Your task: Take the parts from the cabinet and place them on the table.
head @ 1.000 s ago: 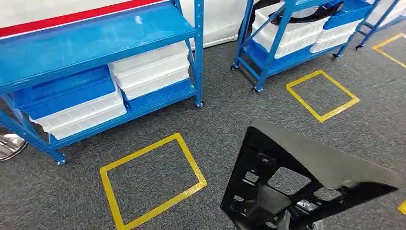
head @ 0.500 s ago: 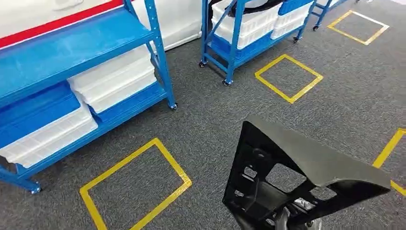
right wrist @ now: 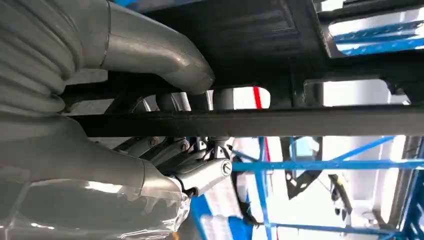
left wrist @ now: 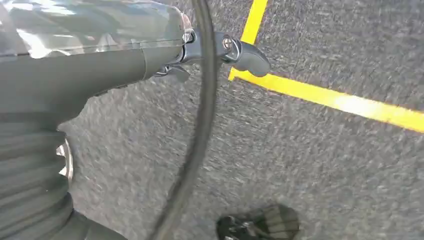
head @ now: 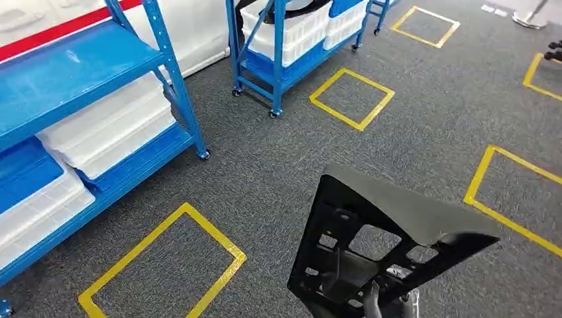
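The whole head view had swung since a second earlier, the blue shelving point(head: 99, 112) sliding off to the left, so the robot was judged to be turning away from it toward a table not yet seen. The black part point(head: 384, 245) was kept in front of the body, grasped by the right hand point(right wrist: 165, 165) around one of its bars. The left hand point(left wrist: 220, 50), hanging over the carpet point(left wrist: 325, 165), was released.

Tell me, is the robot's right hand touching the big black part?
Touching. In the right wrist view, the right hand has its thumb over and fingers under a bar of the black part, gripping it.
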Controlling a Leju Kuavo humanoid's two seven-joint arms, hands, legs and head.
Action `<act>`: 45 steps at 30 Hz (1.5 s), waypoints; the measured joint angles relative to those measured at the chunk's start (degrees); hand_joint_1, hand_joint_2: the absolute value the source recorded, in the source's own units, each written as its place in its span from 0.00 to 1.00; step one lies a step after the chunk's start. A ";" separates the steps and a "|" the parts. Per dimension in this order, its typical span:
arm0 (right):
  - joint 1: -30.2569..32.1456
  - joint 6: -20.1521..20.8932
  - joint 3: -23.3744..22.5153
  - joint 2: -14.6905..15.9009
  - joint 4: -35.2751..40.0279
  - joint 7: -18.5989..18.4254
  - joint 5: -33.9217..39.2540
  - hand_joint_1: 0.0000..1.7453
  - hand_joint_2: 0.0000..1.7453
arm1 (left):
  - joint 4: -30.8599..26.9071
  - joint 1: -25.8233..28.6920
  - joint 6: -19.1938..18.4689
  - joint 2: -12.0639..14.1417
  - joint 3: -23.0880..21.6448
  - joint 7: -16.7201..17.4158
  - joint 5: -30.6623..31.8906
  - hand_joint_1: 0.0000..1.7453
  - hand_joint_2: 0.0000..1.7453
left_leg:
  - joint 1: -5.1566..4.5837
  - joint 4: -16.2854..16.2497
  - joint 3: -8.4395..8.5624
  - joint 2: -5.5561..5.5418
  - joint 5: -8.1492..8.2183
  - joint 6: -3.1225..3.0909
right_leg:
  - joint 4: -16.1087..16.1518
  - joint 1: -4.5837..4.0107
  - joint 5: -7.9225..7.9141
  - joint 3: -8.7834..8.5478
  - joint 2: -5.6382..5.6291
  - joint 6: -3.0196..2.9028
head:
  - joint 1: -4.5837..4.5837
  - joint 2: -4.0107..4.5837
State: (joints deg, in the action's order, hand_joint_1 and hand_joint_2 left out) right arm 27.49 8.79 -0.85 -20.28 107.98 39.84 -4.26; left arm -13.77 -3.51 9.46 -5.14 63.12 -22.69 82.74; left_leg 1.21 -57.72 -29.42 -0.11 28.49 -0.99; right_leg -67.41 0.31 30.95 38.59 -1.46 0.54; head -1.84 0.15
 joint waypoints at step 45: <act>2.03 -3.54 -0.04 -0.13 2.97 0.05 -4.24 1.00 1.00 | 0.02 -1.31 0.83 -1.16 5.20 1.79 -5.71 0.00 1.00 | -0.39 -4.05 0.21 2.63 4.96 2.41 | 9.35 -0.33 -4.02 -5.43 2.56 -2.85 | -0.04 0.00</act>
State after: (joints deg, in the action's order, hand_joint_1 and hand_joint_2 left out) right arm 29.52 5.25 -0.90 -20.41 110.95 39.89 -8.50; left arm -13.75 -4.82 10.29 -6.29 68.32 -20.90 77.02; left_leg 0.81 -61.77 -29.22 2.52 33.45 1.41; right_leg -58.06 -0.02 26.93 33.16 1.10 -2.31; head -1.88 0.15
